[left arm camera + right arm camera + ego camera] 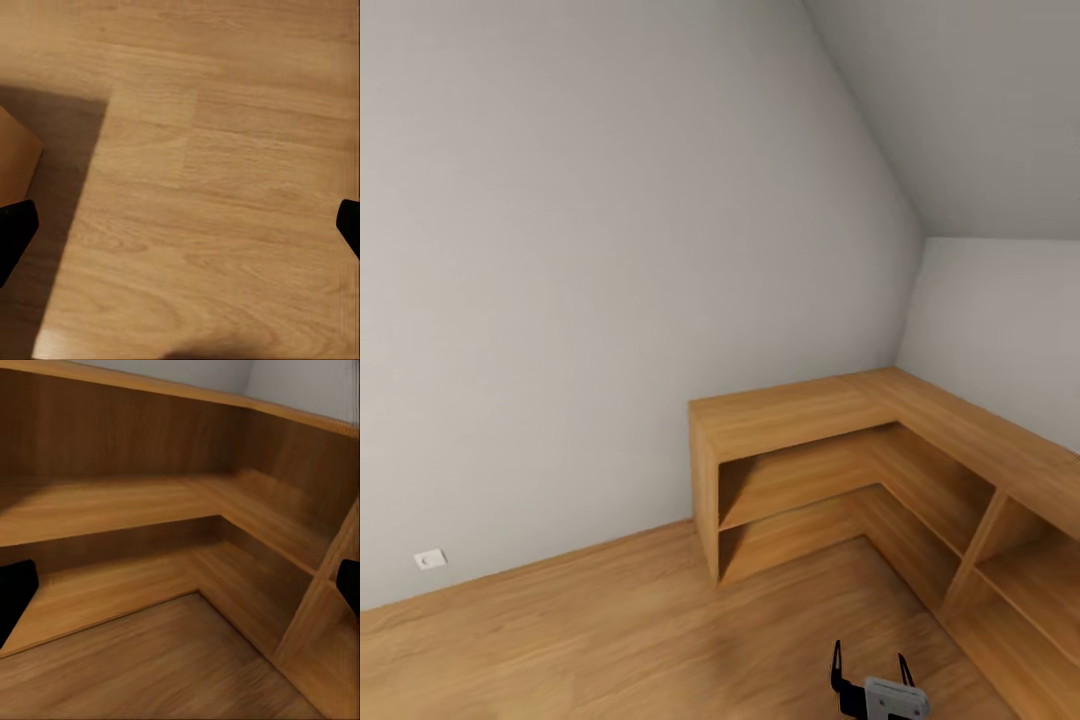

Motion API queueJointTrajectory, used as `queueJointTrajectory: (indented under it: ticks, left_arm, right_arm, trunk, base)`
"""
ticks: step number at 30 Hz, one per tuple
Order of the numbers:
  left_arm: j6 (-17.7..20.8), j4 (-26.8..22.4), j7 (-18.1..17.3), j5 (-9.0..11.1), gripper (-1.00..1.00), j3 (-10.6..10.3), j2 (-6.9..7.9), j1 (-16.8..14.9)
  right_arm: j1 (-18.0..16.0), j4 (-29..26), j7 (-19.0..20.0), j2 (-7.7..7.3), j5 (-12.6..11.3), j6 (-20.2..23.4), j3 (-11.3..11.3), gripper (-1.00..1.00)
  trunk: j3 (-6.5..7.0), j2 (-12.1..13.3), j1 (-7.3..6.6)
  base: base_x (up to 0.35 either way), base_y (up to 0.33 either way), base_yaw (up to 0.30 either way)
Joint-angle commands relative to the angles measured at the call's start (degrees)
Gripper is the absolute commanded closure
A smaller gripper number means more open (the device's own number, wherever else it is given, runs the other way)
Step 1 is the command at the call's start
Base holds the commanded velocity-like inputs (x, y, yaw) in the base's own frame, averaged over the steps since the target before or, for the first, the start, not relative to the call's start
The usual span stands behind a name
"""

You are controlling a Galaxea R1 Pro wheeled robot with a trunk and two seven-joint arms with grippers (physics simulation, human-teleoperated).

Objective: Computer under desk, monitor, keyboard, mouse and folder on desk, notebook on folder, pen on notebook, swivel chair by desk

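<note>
**Corner of the bedroom, low wooden shelving ahead**

Facing a corner of the bedroom: grey wall, sloped ceiling, light wooden floor. Against the walls, an L-shaped low wooden cabinet with open shelves, wrapping around the corner. Low on the wall at left, a small white socket.

At the lower edge of the head view, the right gripper: two black fingers pointing up toward the cabinet, set apart with nothing between them, grey-white body partly cut off by the frame. In the right wrist view, the right gripper spread wide, black fingertips at the two sides, open shelves of the cabinet just ahead.

In the left wrist view, the left gripper likewise spread and empty, over bare floor planks, with a shadow and an orange-brown wooden corner at one side, too cropped to identify.
</note>
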Motion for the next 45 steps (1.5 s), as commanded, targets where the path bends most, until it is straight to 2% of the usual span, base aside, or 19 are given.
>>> queueJointTrajectory:
  ticks: [1, 8, 24, 45]
  left_arm:
    - [-0.1, 0.0, 0.5, 0.2, -1.0, -0.5, 0.02, 0.0]
    - [-0.1, 0.0, 0.5, 0.2, -1.0, -0.5, 0.02, 0.0]
    - [-0.2, 0.0, 0.4, 0.2, -1.0, -0.5, 0.02, 0.0]
    - [-0.2, 0.0, 0.4, 0.2, -1.0, -0.5, 0.02, 0.0]
  right_arm:
    - [0.0, 0.0, -0.3, 0.04, -0.5, -0.1, 0.5, -1.0]
    - [0.0, 0.0, -0.3, 0.08, -3.5, -0.1, 0.6, -1.0]
    - [0.0, -0.1, -0.3, 0.06, -3.9, -0.1, 0.6, -1.0]
    - [0.0, 0.0, -0.2, 0.02, -3.8, -0.1, 0.6, -1.0]
  trunk:
    - [-0.12, 0.0, 0.03]
    - [-0.66, 0.0, 0.03]
    - [-2.06, 0.0, 0.03]
    - [-2.25, 0.0, 0.03]
  base:
    - [0.315, -0.08, -0.207]
    - [0.323, -0.071, -0.128]
    - [0.283, 0.009, -0.037]
    - [0.02, 0.002, -0.278]
